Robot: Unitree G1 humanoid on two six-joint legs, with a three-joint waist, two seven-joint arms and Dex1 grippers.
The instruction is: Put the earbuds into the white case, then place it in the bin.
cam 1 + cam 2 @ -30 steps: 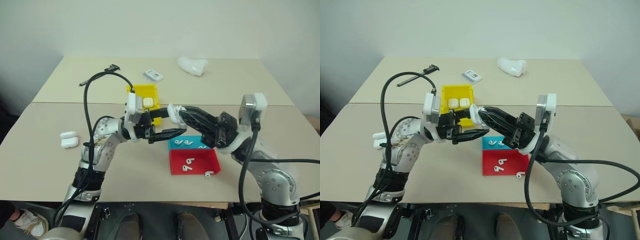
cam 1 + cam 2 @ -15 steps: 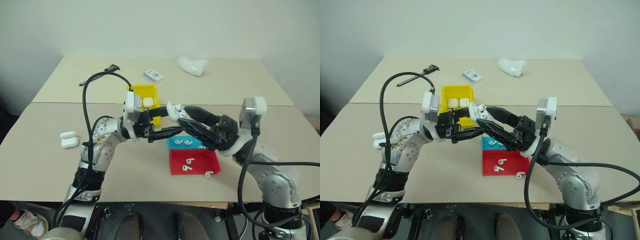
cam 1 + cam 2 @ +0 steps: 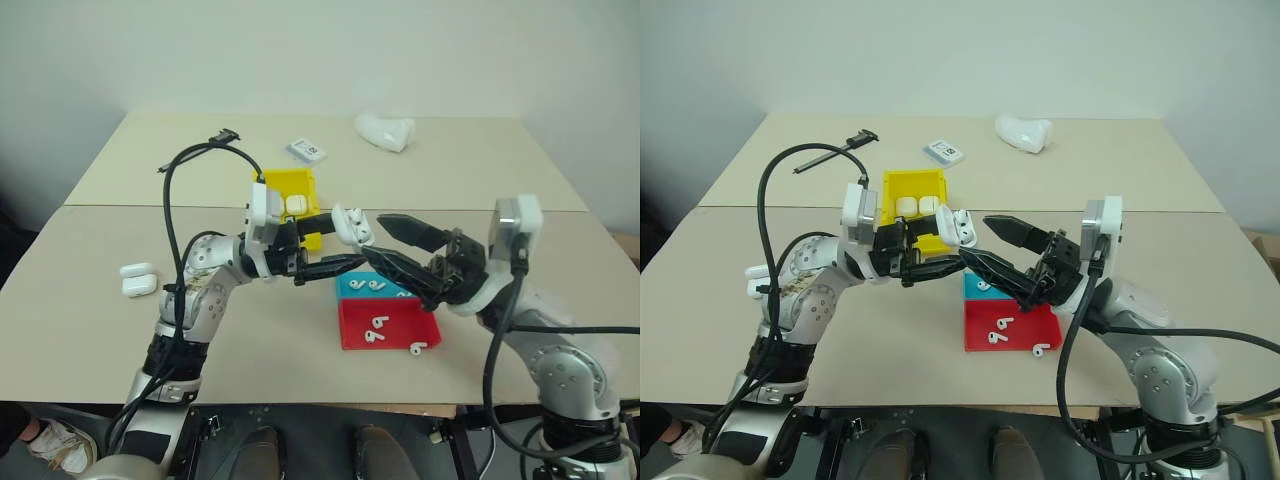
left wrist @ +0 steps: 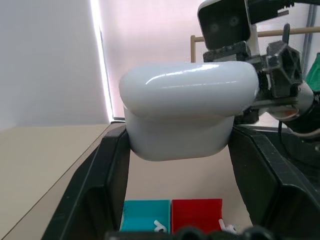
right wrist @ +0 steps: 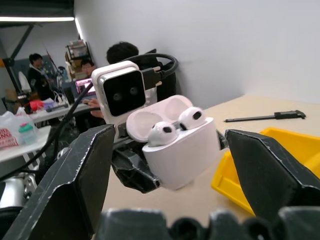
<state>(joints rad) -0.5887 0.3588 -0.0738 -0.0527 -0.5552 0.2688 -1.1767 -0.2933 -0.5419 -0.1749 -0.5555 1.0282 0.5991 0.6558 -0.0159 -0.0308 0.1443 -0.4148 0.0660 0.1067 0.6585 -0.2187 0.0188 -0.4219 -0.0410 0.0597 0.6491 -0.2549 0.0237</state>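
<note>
two earbuds (image 5: 162,134) sit in one white case (image 5: 182,150) (lid up), pinched by left pincer (image 3: 340,245); right pincer (image 3: 395,242) spread.

arms: silver-grey jointed shells | cables: black, looping | wrist cameras: white boxes | fingers: black

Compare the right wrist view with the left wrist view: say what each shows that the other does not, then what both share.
Right wrist view alone: the case's open lid, two earbuds seated inside, the yellow bin, and people in the background. Left wrist view alone: the blue tray and red tray below, with the case's smooth outer shell facing the camera. Both: the white case held in the left gripper, and the right gripper open, apart from it.
</note>
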